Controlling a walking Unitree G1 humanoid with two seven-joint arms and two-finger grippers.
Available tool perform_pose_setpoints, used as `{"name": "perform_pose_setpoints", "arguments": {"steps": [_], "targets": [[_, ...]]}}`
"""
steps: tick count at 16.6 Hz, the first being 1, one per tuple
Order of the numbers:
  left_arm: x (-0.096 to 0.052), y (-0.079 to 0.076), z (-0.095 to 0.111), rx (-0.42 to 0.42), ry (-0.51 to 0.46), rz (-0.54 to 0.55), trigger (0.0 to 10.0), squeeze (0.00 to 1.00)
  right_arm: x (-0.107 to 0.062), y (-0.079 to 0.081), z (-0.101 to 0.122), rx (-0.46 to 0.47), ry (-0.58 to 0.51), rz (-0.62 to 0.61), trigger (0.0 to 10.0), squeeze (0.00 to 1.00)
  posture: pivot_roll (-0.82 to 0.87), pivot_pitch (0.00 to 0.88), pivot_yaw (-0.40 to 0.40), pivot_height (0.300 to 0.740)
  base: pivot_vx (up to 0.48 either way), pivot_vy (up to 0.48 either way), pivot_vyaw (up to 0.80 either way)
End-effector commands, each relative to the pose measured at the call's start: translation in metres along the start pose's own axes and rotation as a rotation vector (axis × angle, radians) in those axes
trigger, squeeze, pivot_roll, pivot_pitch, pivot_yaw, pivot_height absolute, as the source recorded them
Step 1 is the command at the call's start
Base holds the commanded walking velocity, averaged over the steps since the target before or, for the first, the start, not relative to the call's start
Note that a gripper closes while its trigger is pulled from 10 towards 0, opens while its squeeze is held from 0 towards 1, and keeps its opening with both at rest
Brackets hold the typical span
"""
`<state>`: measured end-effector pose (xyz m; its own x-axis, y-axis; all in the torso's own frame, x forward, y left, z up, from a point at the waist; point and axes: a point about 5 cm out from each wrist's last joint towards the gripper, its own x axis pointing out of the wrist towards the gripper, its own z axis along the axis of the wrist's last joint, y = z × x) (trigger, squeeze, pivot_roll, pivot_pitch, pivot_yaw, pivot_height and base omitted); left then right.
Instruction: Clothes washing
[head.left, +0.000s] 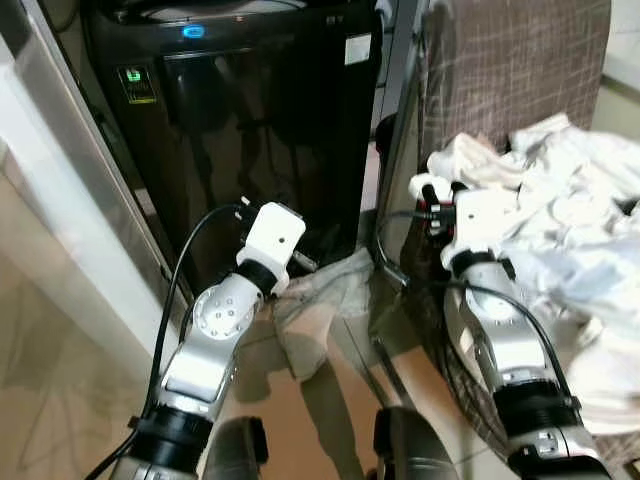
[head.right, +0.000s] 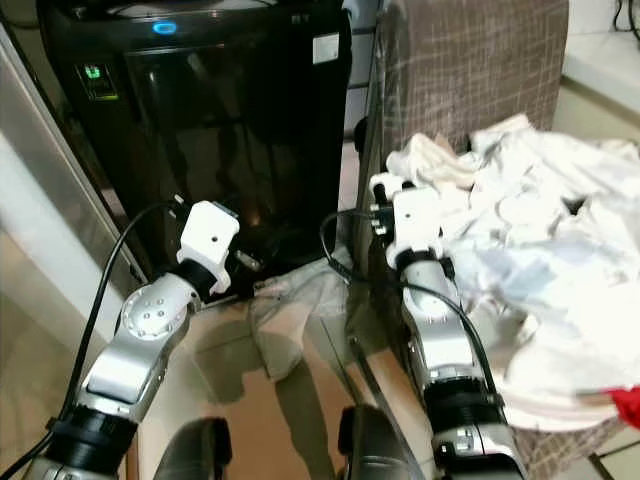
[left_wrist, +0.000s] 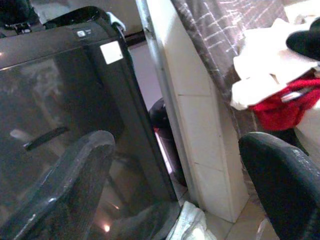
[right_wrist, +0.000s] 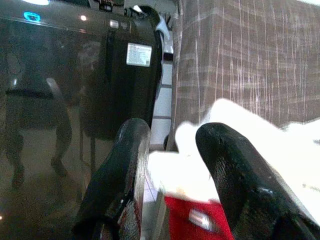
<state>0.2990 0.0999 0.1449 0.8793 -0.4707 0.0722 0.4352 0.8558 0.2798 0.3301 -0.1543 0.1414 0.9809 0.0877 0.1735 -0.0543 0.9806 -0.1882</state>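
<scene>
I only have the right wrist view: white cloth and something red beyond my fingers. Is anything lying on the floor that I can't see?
Observer: Yes. A pale crumpled cloth lies on the floor at the foot of the glossy black washing machine.
Operator: Where is the left hand?
Observer: The left hand is low in front of the machine, close above that cloth, fingers apart and holding nothing.
Operator: How far does the white stuff spread?
Observer: The heap of white laundry spreads well out to the right of the right hand, with a red garment at its near edge.
</scene>
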Motion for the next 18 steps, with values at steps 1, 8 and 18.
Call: {"name": "perform_pose_setpoints", "arguments": {"steps": [1,8,18], "targets": [[0.001,0.002,-0.001,0.011,0.005,0.008,10.0,0.00,0.002,-0.002,0.001,0.006,-0.003,-0.001,10.0,0.00,-0.09,0.000,0.000,0.679,0.000,0.000,0.00],[0.001,0.006,-0.009,0.012,0.025,0.027,10.0,0.00,0.005,-0.003,-0.003,-0.011,0.005,0.012,10.0,0.00,-0.08,0.000,-0.016,0.740,0.000,0.000,0.00],[0.003,0.008,-0.016,0.009,0.045,0.039,10.0,0.00,0.008,0.000,-0.006,-0.017,0.014,0.004,10.0,0.00,-0.09,0.000,-0.012,0.740,0.000,0.000,-0.52]]}}
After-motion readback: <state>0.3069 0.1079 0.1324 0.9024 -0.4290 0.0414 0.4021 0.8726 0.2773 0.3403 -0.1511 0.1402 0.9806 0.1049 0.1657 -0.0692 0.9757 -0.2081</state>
